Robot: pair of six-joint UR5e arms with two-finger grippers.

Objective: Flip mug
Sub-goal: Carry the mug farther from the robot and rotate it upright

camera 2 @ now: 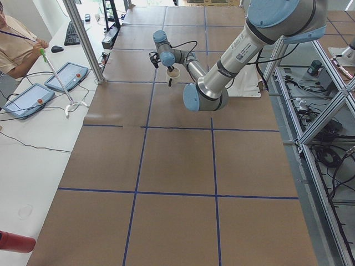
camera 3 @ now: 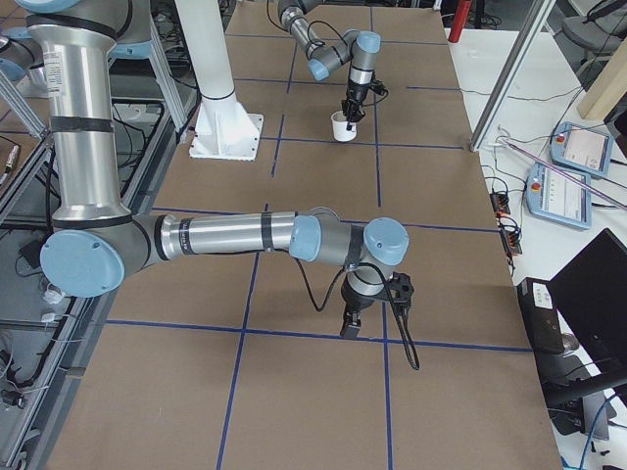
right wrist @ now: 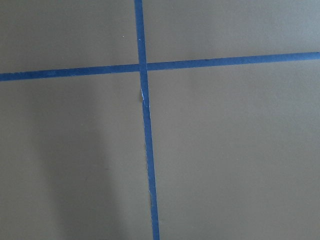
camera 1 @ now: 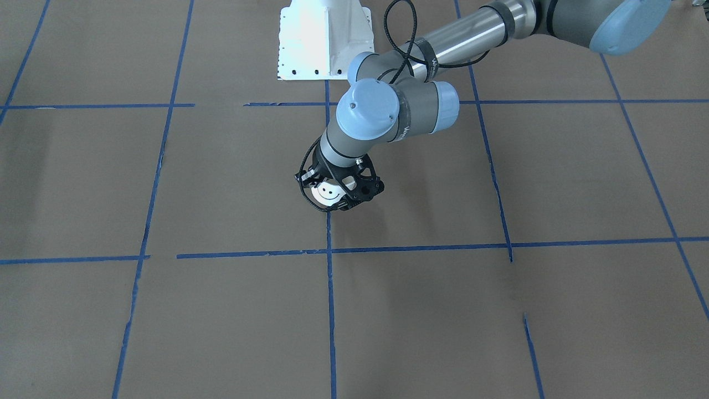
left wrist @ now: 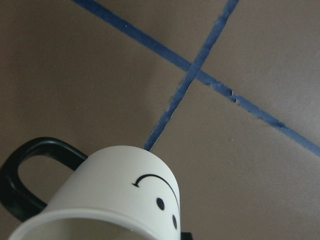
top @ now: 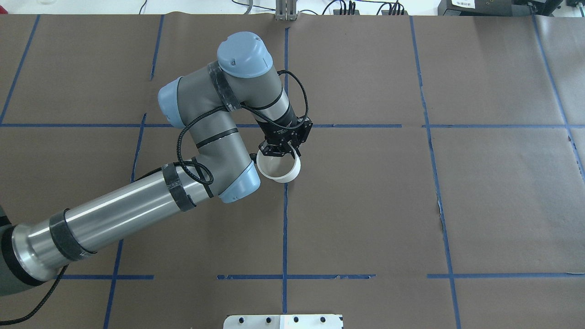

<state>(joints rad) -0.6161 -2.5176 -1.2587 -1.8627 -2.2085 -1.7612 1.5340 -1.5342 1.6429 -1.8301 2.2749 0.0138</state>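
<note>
The white mug (top: 281, 172) with a black smiley face (camera 1: 327, 193) hangs tilted from my left gripper (top: 279, 153), near the table's centre by a blue tape crossing. The gripper is shut on the mug's far rim and the pale mouth faces up. The left wrist view shows the mug (left wrist: 125, 195) close up with its black loop handle (left wrist: 22, 175) at the left. I cannot tell whether the mug touches the table. My right gripper (camera 3: 351, 328) shows only in the exterior right view, low over the table, and it is open.
Brown paper with a grid of blue tape lines (top: 284, 228) covers the table. The white robot base plate (camera 1: 324, 41) stands at the table's robot side. Operator tablets (camera 2: 66, 75) lie on a side bench beyond the far edge.
</note>
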